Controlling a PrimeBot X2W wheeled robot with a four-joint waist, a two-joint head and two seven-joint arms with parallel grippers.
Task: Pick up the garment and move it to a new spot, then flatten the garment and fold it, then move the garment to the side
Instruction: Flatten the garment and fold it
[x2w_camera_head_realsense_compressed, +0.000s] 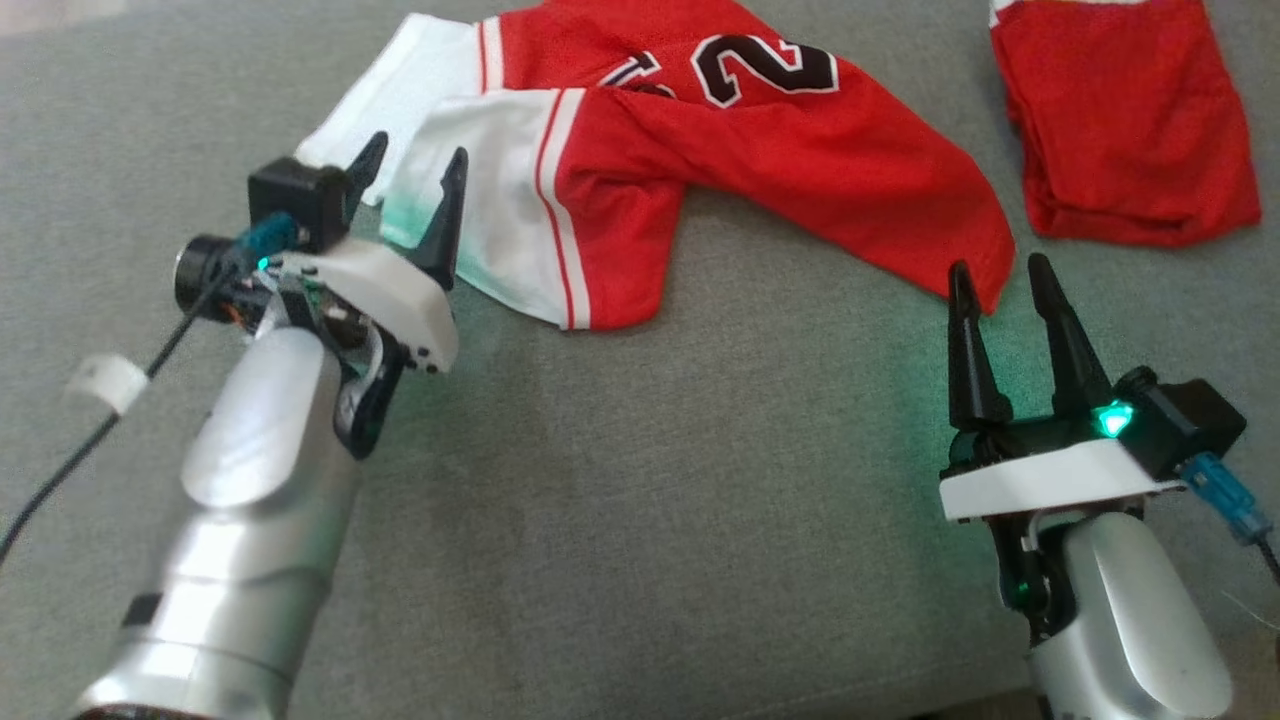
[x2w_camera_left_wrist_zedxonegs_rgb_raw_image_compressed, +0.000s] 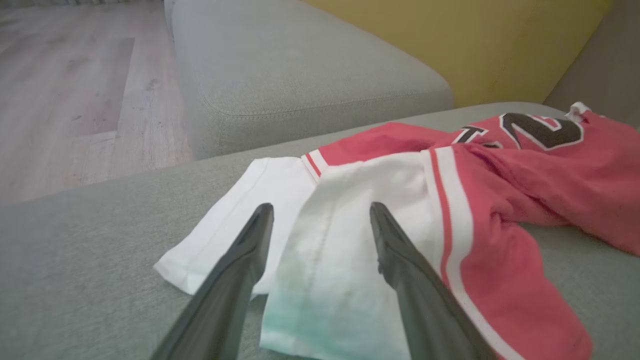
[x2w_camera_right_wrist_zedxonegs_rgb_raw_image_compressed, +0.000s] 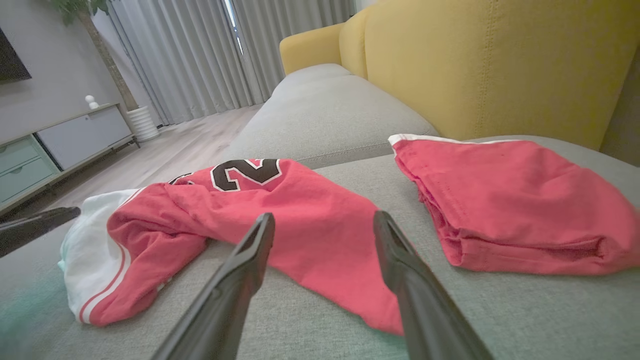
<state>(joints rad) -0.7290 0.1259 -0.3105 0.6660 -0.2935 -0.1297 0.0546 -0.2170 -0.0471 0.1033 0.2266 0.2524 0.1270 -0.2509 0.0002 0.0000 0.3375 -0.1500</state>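
The garment (x2w_camera_head_realsense_compressed: 720, 150) is a red jersey with white sleeve ends and a black number, lying rumpled on the grey sofa seat (x2w_camera_head_realsense_compressed: 640, 480). My left gripper (x2w_camera_head_realsense_compressed: 410, 170) is open, its fingers over the white sleeve end (x2w_camera_left_wrist_zedxonegs_rgb_raw_image_compressed: 340, 240) with nothing between them. My right gripper (x2w_camera_head_realsense_compressed: 1000, 275) is open just short of the jersey's red lower corner (x2w_camera_right_wrist_zedxonegs_rgb_raw_image_compressed: 350, 260), apart from the cloth. The left gripper's finger (x2w_camera_right_wrist_zedxonegs_rgb_raw_image_compressed: 35, 227) shows at the left edge of the right wrist view.
A second red garment (x2w_camera_head_realsense_compressed: 1120, 120), folded, lies at the back right of the seat (x2w_camera_right_wrist_zedxonegs_rgb_raw_image_compressed: 515, 200). A yellow backrest (x2w_camera_right_wrist_zedxonegs_rgb_raw_image_compressed: 475, 65) rises behind. A neighbouring grey cushion (x2w_camera_left_wrist_zedxonegs_rgb_raw_image_compressed: 300, 75) and wooden floor (x2w_camera_left_wrist_zedxonegs_rgb_raw_image_compressed: 75, 90) lie to the left.
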